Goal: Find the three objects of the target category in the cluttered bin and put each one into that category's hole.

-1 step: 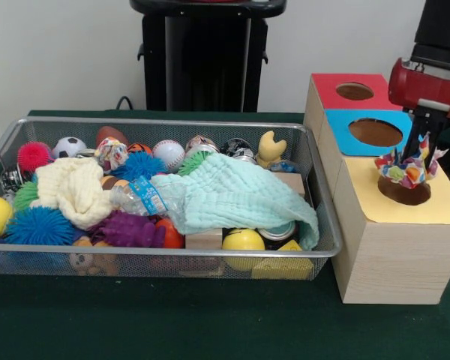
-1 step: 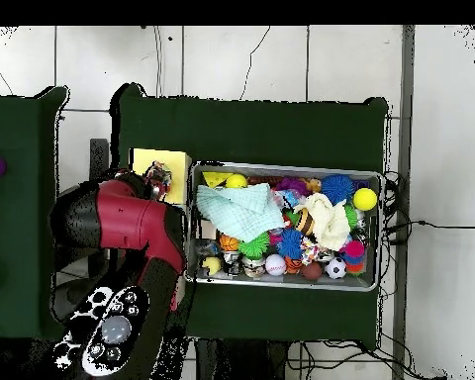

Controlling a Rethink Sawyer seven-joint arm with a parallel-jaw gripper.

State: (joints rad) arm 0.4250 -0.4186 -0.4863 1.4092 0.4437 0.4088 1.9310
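Observation:
My gripper (image 1: 425, 144) hangs at the right over the wooden box (image 1: 390, 255), above its yellow-topped hole (image 1: 403, 195). It is shut on the top of a colourful cloth toy (image 1: 406, 171), whose lower part hangs just above that hole. In the overhead view the gripper (image 2: 160, 182) and the toy lie at the edge of the yellow panel (image 2: 162, 160), left of the wire bin (image 2: 281, 166). The bin (image 1: 165, 121) is full of clutter: balls, spiky toys and cloths.
The box also has a red-framed hole (image 1: 354, 91) and a blue-framed hole (image 1: 375, 132). A mint cloth (image 1: 232, 195), a cream cloth (image 1: 75, 187) and a plastic bottle (image 1: 146, 196) cover much of the bin. The red arm (image 2: 123, 223) lies right of the bin.

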